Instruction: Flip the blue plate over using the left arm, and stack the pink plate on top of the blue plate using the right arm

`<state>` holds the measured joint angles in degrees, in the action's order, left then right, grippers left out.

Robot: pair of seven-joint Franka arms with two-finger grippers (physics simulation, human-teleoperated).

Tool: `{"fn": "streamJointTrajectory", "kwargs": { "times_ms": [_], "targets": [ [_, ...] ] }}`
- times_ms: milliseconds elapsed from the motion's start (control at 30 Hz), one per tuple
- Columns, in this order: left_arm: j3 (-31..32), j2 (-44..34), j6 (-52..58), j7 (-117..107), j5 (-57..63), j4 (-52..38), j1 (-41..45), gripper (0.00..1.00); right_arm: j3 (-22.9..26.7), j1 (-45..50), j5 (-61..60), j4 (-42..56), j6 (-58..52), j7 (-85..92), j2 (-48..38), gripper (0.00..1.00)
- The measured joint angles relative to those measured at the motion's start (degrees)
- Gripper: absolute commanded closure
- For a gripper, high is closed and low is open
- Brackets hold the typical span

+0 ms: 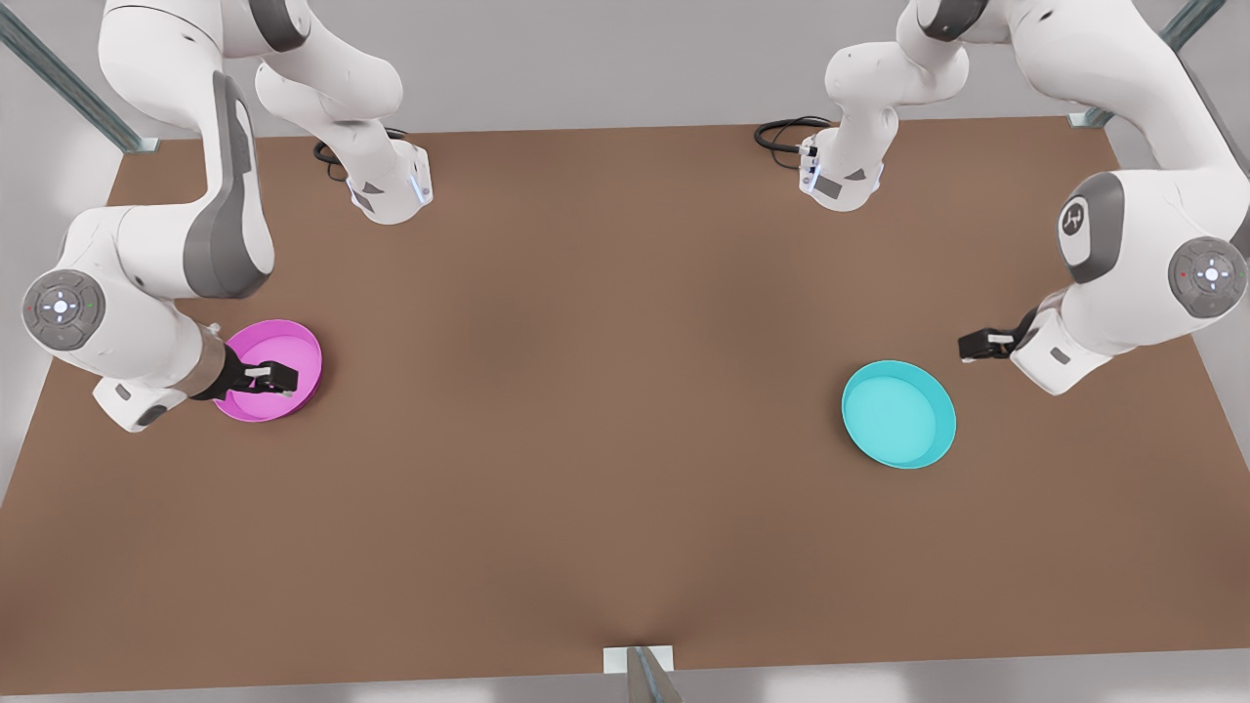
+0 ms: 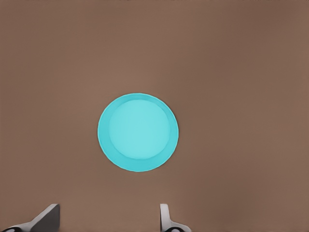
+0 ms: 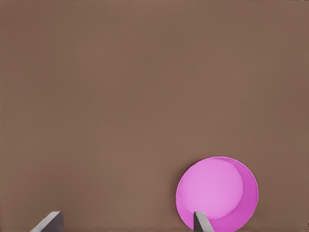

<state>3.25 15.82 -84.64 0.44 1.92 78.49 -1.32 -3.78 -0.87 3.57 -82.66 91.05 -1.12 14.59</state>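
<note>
**Both arms parked over their plates, nothing grabbed yet**

Standing here watching, the risk I see is on the blue plate. It sits rim-up, flat on the brown table, toward the front view's right, and the left gripper hangs just beside it, up and off its far edge. To flip it, the fingers have to catch that low upright rim. If they come down too shallow, I'd guess the plate just skids across the table instead of tipping. A weak pinch could also let it slip halfway through the turn and land rim-up again.

Second worry: the 2 plates are well apart, so the pink plate has a long carry across the table. If the flip isn't done first, it has nowhere proper to land.

Fingers now. In the left wrist view the left gripper's fingertips stand wide apart, holding nothing, with the blue plate ahead of them. The right gripper hovers over the pink plate at the front view's left. Its fingertips are spread wide too, 1 of them lined up over the pink rim. Whether it touches the plate, I can't tell.
</note>
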Motion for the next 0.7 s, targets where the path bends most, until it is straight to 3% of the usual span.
{"fn": "streamJointTrajectory", "kwargs": {
  "times_ms": [100, 133, 200, 300, 500, 700],
  "targets": [
    [-0.16, 2.85, -0.97, 3.39, -0.45, 0.0, -0.59, 0.0, -0.01, 0.27, 0.42, 1.18, 0.18, 0.03, 0.17, 0.0],
    [-0.29, 5.93, -2.49, 12.53, -1.58, 0.08, -5.06, 0.0, 0.16, -0.16, 0.14, 1.1, 0.26, -0.19, 0.5, 0.0],
    [-0.37, 13.69, -10.65, 33.44, -5.11, 2.43, -12.99, 0.0, 0.27, -1.0, 0.36, 1.09, 0.16, -0.08, 0.82, 0.0],
    [-0.61, 17.58, -26.99, 47.13, -12.65, 13.23, -17.32, 0.0, 0.19, 0.12, 0.17, 2.09, 1.24, -0.17, 9.49, 0.0],
    [-0.62, 22.17, -29.27, 51.09, -25.63, 15.47, -18.98, 0.0, 0.13, 1.0, 0.38, 2.39, 1.49, -0.21, 12.46, 0.0],
    [-0.62, 23.78, -30.58, 51.24, -29.65, 15.29, -18.89, 0.0, 0.18, 0.59, 0.47, 2.59, 1.58, 0.38, 13.68, 0.0]
  ]
}}
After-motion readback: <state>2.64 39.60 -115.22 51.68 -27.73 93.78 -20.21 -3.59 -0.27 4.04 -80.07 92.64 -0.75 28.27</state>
